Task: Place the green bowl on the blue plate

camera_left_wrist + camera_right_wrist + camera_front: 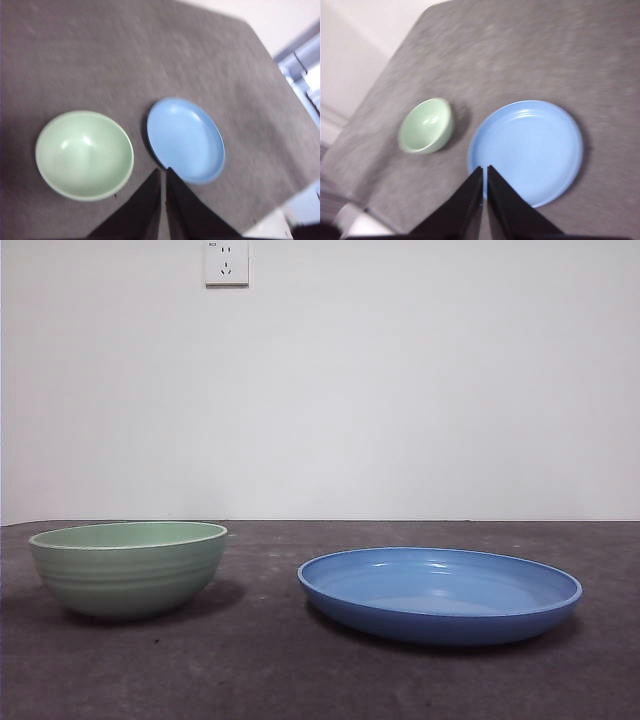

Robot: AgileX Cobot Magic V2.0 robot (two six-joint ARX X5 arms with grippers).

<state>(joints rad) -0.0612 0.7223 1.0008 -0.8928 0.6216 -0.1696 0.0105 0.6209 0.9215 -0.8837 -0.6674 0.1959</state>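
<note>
Nearest to me: blue plate [440, 595] flat on the dark table [260, 660], empty. Green bowl [128, 568] sits upright beside it, a bit further back, clear gap between them, not touching. Nothing in either. Wall socket [226, 262] high on the back wall.

No arm shows at table level; both hang high above.

Left gripper [163, 175]: jaws pinched to a thin slit, holding nothing. Its wrist view shows the bowl [84, 155] large, just off one side of the tips, the plate [185, 139] off the other.

Right gripper [484, 172]: same, jaws nearly closed, empty. It hangs over the plate's [525, 150] rim, with the bowl [425, 125] small and well away.

My read: the left arm is nearer the bowl, so it's the likely picker. Bowl is round, no long axis; any rim point works. Jaws must open first. Task not started.
</note>
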